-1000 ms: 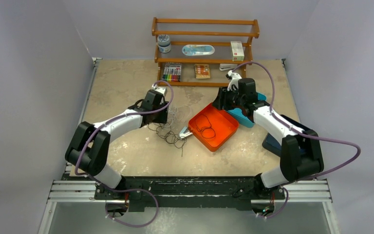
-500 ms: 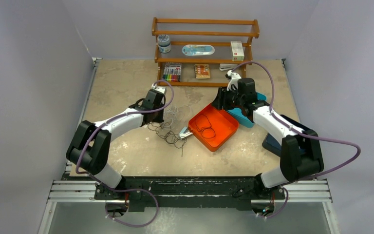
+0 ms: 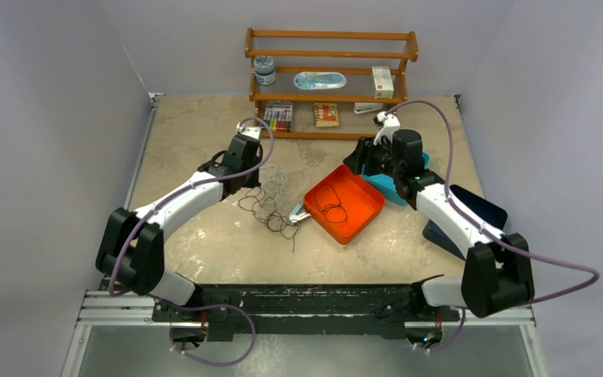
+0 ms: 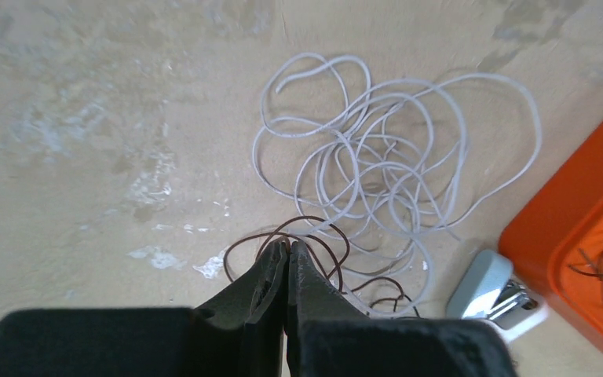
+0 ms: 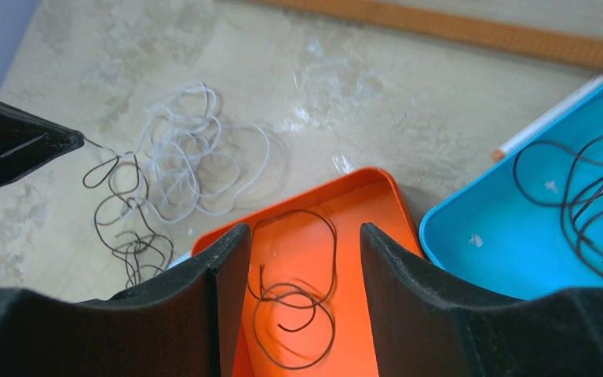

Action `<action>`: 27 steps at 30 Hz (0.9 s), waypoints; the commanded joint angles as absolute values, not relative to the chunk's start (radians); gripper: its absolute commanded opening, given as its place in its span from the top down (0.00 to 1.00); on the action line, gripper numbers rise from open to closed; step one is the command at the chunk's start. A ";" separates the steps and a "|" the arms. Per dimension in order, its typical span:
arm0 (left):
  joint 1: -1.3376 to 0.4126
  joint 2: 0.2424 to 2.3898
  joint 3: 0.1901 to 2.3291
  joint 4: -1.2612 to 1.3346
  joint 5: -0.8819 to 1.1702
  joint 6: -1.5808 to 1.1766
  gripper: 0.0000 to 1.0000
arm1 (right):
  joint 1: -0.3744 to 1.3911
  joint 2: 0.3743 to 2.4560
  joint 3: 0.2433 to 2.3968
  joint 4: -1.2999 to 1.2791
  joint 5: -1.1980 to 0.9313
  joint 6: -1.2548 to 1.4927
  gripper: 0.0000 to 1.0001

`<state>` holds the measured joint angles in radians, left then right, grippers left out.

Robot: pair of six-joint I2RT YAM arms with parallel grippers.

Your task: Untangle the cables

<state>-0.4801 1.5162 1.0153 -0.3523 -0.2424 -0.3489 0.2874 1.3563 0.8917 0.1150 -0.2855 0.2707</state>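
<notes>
A tangle of white cables point(image 4: 377, 165) lies on the table, with thin black cables point(image 3: 271, 214) looped just in front of it. My left gripper point(image 4: 286, 245) is shut, its tips pinching a loop of black cable point(image 4: 314, 236) at the tangle's left edge. In the right wrist view, a thin strand runs taut from that left gripper point(image 5: 78, 140) to the black loops point(image 5: 129, 228). My right gripper point(image 5: 302, 229) hangs open above the orange tray point(image 5: 377, 188), with nothing between its fingers. One loose black cable point(image 5: 298, 306) lies in that tray. Another black cable point(image 5: 589, 204) lies in the blue tray point(image 5: 502, 236).
A small light-blue and white object rests against the orange tray's point(image 3: 365, 206) near-left corner. The blue tray point(image 3: 389, 188) sits behind it under the right arm. A wooden shelf point(image 3: 330, 55) with small items stands at the back. A dark blue object point(image 3: 440, 232) lies at the right.
My left gripper has shut on the black cable and risen a little. The right arm has shifted a little right, its jaws still apart.
</notes>
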 commanded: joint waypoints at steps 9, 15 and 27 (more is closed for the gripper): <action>-0.483 1.267 1.312 -0.521 -0.265 -0.251 1.00 | 0.409 1.287 0.906 0.410 -0.267 0.223 0.36; -0.483 1.228 1.472 -0.548 -0.259 -0.224 1.00 | 0.568 1.389 0.986 0.548 -0.361 0.187 0.34; -0.483 1.237 1.623 -0.509 -0.221 -0.249 1.00 | 0.761 1.683 1.173 0.744 -0.497 0.269 0.32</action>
<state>-0.4801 1.2411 1.5513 -0.5426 -0.2478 -0.2478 0.7315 1.6329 1.1069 0.6147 -0.4294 0.2298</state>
